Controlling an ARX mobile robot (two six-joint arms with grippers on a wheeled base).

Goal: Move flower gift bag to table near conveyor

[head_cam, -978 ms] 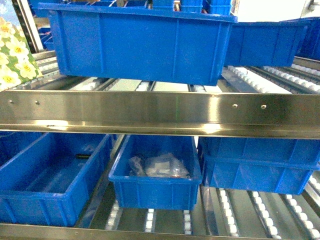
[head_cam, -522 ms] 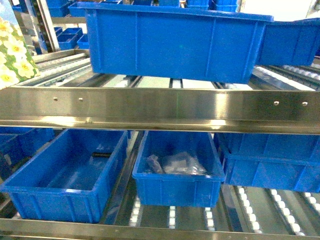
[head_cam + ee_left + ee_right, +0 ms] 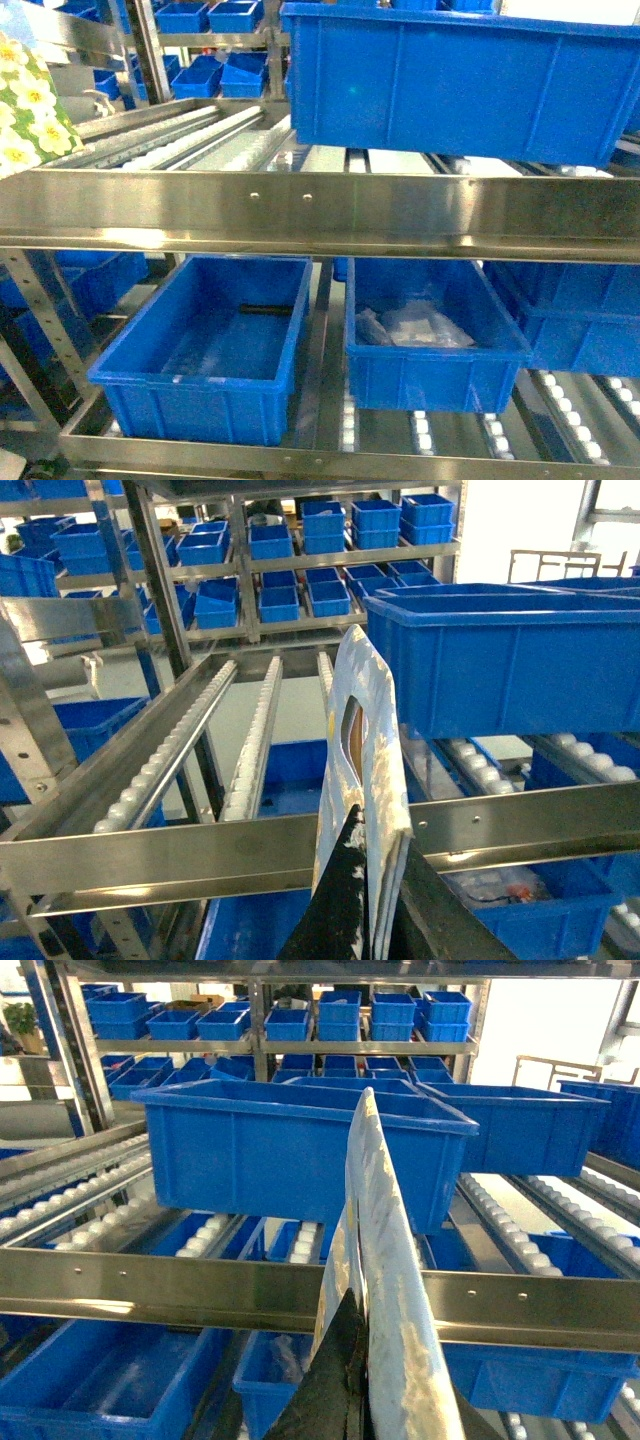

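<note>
1. Conveyor [image 3: 190, 140] — steel-framed rack of white roller lanes between shiny rails, on two levels; a broad polished steel front rail [image 3: 400, 212] crosses the whole head view. More racking stocked with small blue bins stands well behind it.
2. Upper blue bin [image 3: 460, 75] — large, sits on the top roller level at the right of the head view, its front wall close behind the front rail.
3. Lower left bin [image 3: 205, 350] — open blue tub on the lower level, with one small dark item on its floor.
4. Lower middle bin [image 3: 430, 345] — just beside the left tub, holds clear plastic-wrapped items. Further blue bins are stacked to its right.
5. Flower gift bag [image 3: 365, 770] — held upright and edge-on in front of the conveyor's front rail, off any surface; an oval handle cut-out shows near its top. In the head view only a corner with white and yellow flowers appears at the left edge.
6. Left gripper [image 3: 375, 910] — dark fingers closed on the bag's lower edge, one either side.
7. Right gripper [image 3: 350, 1380] — likewise pinching the bag from below, jaws pressed against the sheet.
</note>
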